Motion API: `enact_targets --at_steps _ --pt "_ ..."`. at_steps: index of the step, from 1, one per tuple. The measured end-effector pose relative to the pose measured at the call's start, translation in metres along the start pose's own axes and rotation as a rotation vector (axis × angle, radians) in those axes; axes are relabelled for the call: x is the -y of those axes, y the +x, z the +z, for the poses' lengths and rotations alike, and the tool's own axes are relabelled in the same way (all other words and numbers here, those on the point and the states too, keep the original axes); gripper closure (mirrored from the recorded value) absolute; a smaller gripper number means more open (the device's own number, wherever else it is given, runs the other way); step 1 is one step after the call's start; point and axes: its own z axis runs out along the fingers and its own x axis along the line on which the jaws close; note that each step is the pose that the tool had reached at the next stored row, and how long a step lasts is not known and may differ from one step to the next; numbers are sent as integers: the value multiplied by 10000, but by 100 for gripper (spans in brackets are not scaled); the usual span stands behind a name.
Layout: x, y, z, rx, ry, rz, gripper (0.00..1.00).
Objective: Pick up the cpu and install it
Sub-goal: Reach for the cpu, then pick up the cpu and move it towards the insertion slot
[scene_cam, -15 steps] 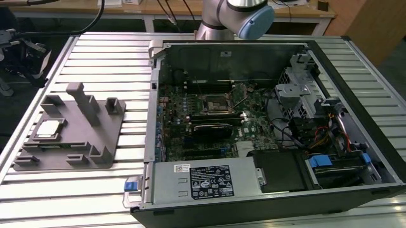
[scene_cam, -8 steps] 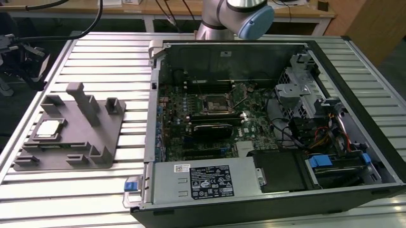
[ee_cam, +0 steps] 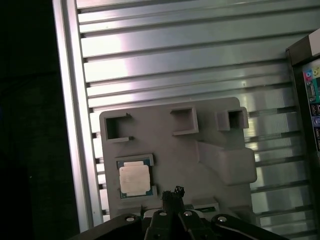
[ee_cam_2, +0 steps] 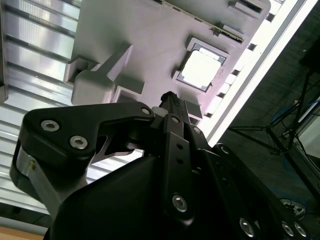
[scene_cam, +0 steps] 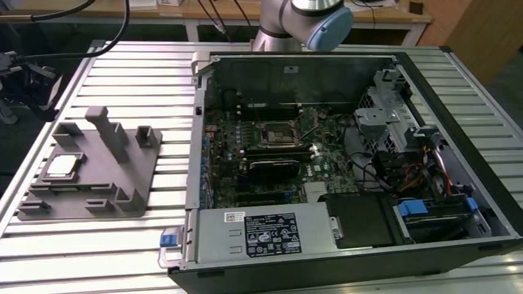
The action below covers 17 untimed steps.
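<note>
The cpu (scene_cam: 63, 166) is a small square chip with a silvery top. It lies flat in a recess of the grey fixture block (scene_cam: 106, 177) on the exterior view's left. Both wrist views look down on the cpu (ee_cam: 135, 180) (ee_cam_2: 200, 67) in its recess. My gripper (ee_cam: 173, 192) (ee_cam_2: 169, 97) hangs well above the fixture block (ee_cam: 200, 135), a little to one side of the cpu and apart from it. It holds nothing that I can see. The black-framed socket (scene_cam: 278, 133) sits on the motherboard inside the open computer case.
The open computer case (scene_cam: 457, 202) lies on the exterior view's right, with a power supply (scene_cam: 261, 233), cables and a drive cage (scene_cam: 384, 116). The ribbed metal table (scene_cam: 122, 67) carries everything. A tall post rises from the fixture block. The arm's base (scene_cam: 302, 24) stands behind the case.
</note>
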Motion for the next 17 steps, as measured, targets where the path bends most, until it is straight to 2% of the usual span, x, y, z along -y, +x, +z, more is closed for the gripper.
enact_targets --at_steps 17 --pt "14 43 60 0 0 0 89"
